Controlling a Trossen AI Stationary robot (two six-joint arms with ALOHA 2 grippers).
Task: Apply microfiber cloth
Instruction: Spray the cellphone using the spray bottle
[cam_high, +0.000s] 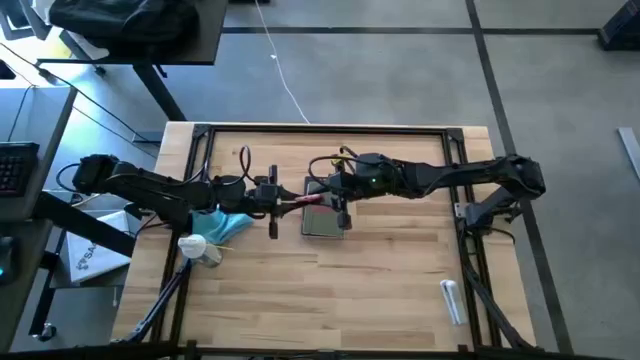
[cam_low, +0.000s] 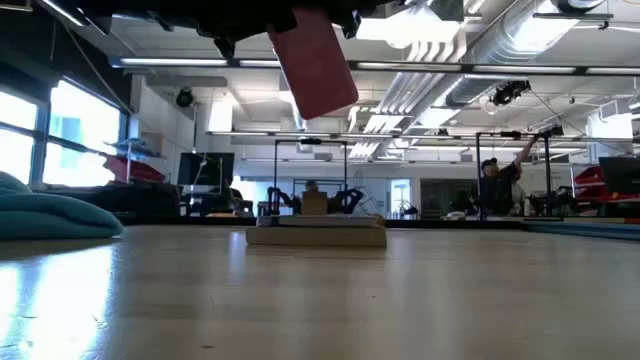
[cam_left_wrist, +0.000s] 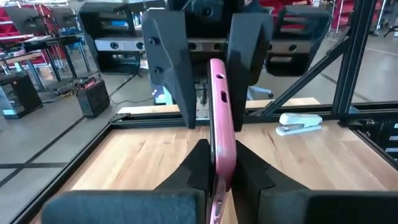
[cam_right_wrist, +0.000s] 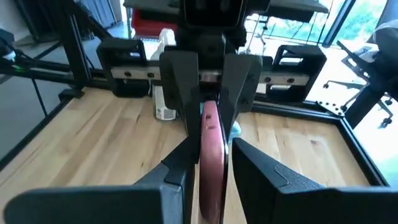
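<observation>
Soft turquoise microfiber cloth (cam_high: 225, 224) lies bunched at the left of the wooden surface (cam_high: 330, 290), untouched, with the small white-capped spray bottle (cam_high: 197, 247) just beside it on the near side.

Left hand (cam_high: 285, 199) is at centre-left, just right of the cloth, fingers closed on one end of the slim pink phone (cam_high: 310, 201). Phone is held edge-up in the air, clear of the surface; low view shows it hanging tilted above the flat grey-green tablet (cam_high: 323, 222).

Right hand (cam_high: 335, 196) comes in from the right, facing the left one, fingers slightly open around the phone's other end. Both wrist views show the phone's edge running between the two pairs of fingers.

My read: this is a handover or two-hand brace, steadying the phone so a face is exposed for wiping. One hand has to let go and fetch the cloth; wiping not begun.

White stapler (cam_high: 452, 300) sits near-right, well apart.
</observation>
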